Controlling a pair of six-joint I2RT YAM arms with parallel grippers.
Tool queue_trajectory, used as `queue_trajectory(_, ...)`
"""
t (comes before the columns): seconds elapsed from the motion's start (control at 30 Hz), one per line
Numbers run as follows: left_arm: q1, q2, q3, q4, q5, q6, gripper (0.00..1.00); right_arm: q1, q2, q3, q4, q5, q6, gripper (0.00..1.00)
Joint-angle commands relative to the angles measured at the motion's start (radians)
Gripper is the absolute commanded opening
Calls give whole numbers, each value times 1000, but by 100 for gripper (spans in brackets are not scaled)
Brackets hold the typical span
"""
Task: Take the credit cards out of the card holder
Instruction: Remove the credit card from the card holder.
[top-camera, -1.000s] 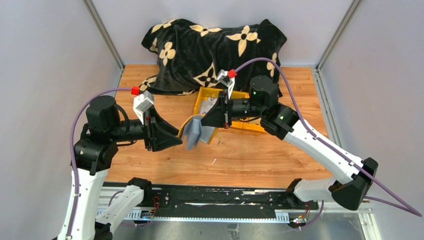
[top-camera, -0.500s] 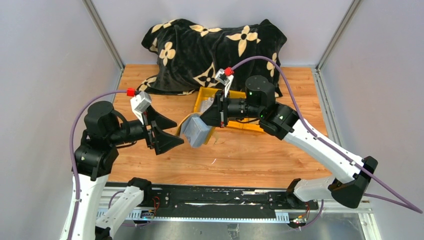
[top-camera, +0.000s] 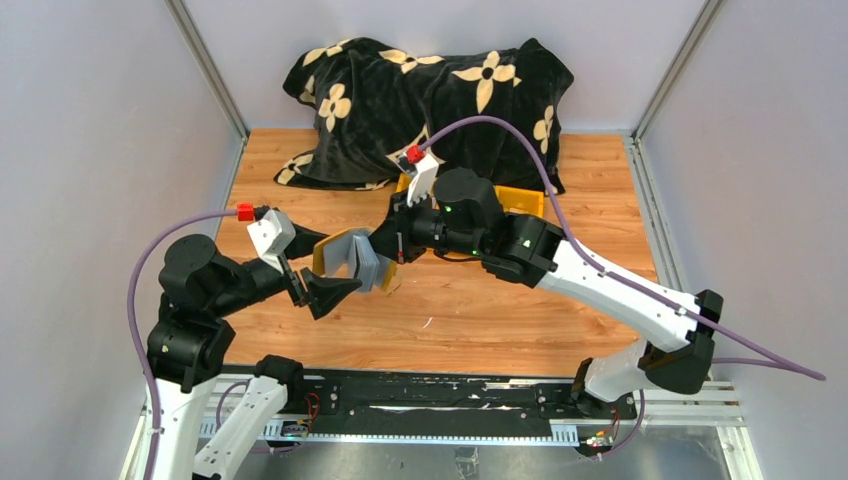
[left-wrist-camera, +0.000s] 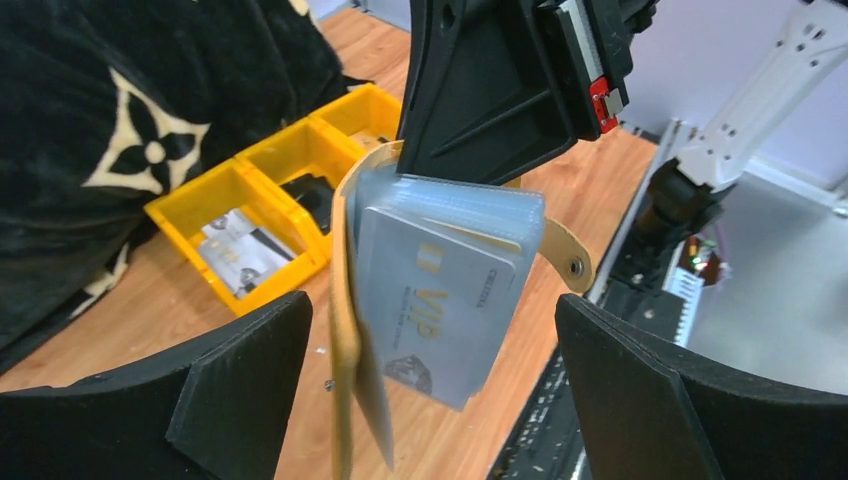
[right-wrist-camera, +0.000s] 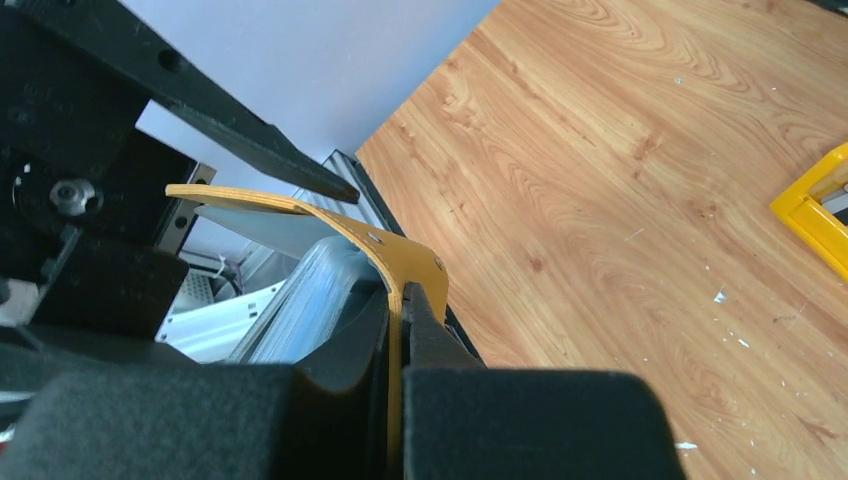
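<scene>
My right gripper (top-camera: 388, 262) is shut on the mustard-yellow flap of the card holder (top-camera: 352, 262) and holds it in the air over the table. In the right wrist view the jaws (right-wrist-camera: 400, 300) pinch the flap (right-wrist-camera: 330, 215), with the blue-grey pockets (right-wrist-camera: 305, 300) on the left. The left wrist view shows the holder (left-wrist-camera: 345, 300) hanging open. A pale grey credit card (left-wrist-camera: 430, 300) with gold VIP lettering sits in its front pocket, with more pocket edges behind. My left gripper (left-wrist-camera: 432, 305) is open wide, a finger on each side of the holder, touching nothing.
A yellow bin (top-camera: 520, 200) with compartments stands behind the right arm; it (left-wrist-camera: 250, 200) holds a photo card and a dark item. A black blanket (top-camera: 430, 90) with beige flowers lies at the back. Wooden tabletop (top-camera: 480, 310) lies below.
My right arm has carried the card holder left, toward the left gripper. The left gripper has opened wide and dropped lower, and the holder now hangs between its fingers.
</scene>
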Motion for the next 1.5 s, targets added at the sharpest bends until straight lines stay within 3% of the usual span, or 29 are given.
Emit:
queue_trajectory(0.0, -2, -42, -46, 23, -82, 132, 100, 41, 43, 82, 37, 127, 49, 0)
queue_trajectory(0.3, -2, -77, -89, 27, -174, 177, 100, 76, 101, 150, 71, 186, 54, 0)
queue_trajectory(0.5, -2, -93, -112, 114, -313, 171, 88, 81, 96, 139, 92, 175, 59, 0)
queue_trajectory(0.8, -2, -97, -122, 164, -325, 130, 84, 81, 70, 107, 116, 169, 56, 0)
queue_trajectory(1.3, -2, -131, -115, 166, -350, 150, 66, 77, -30, -39, 252, 145, 20, 0)
queue_trajectory(1.47, -2, -137, -107, 165, -332, 143, 62, 51, -61, -91, 331, 8, 22, 0)
